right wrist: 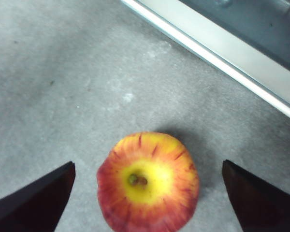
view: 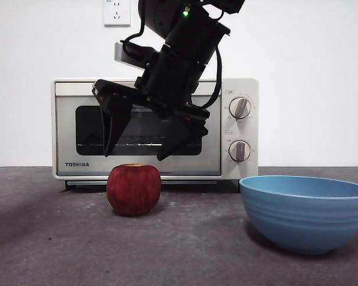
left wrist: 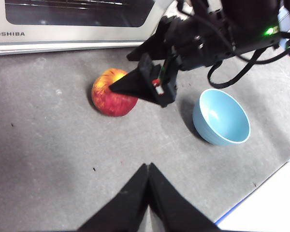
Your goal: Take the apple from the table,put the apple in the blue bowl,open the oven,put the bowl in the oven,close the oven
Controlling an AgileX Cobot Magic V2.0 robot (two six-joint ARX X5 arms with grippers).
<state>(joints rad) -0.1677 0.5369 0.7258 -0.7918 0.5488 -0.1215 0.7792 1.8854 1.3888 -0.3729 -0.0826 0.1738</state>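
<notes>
Right wrist view: right claw spread wide above the apple, one jaw each side, not touching. Apple sits on the worktop before the closed oven, blue bowl apart. Best lower straight, centred on the stem, close at the widest girth; skin smooth, round, may roll. Left claw pressed together, waiting. Worktop rough grey.
</notes>
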